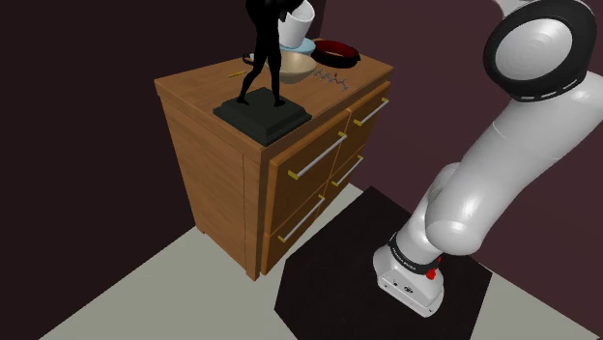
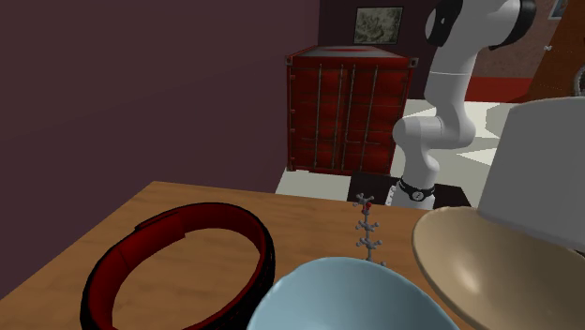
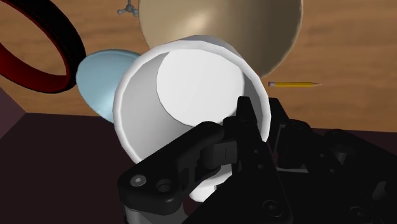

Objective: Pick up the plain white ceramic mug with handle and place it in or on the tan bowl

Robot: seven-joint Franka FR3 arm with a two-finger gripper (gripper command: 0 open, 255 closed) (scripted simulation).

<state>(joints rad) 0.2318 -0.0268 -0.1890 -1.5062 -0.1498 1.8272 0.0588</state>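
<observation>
Shoulder view: wooden dresser (image 1: 203,89) with drawers, tan bowl (image 1: 293,66) on the far part of its top. The white mug (image 1: 299,21) is tilted and up in the air just above that bowl, at the picture's top edge. Behind the tan one sits a light blue bowl (image 1: 307,45), with a red-and-black ring (image 1: 336,50) to the view's right. A black figurine (image 1: 263,82) on a square base stands nearer and partly covers the tan bowl, and a pencil (image 1: 235,71) lies to the view's left. Second exterior view: mug large at the right edge, over the tan bowl's rim; cannot tell if they touch. Blue bowl is nearest, ring at left, a small grey jointed trinket (image 2: 367,225) farther off behind the blue bowl. The white arm (image 2: 441,122) and a red cabinet (image 2: 352,112) are beyond. Wrist view: the hand (image 3: 262,119) is clamped on the mug's wall, one finger inside the rim and one outside. The mug's mouth faces the camera and part of the handle shows by the fingers. Tan bowl lies beyond the mug, blue bowl beside it. Judgement: the carry looks nearly done, so the step is the set-down. To do it well, bring the mug over the tan bowl's middle rather than its rim, level it, descend slowly, and release only once the base is low inside. Risks: the one-wall pinch is off-centre, so the mug may tip on release. The blue bowl and figurine are close, so keep clear.
</observation>
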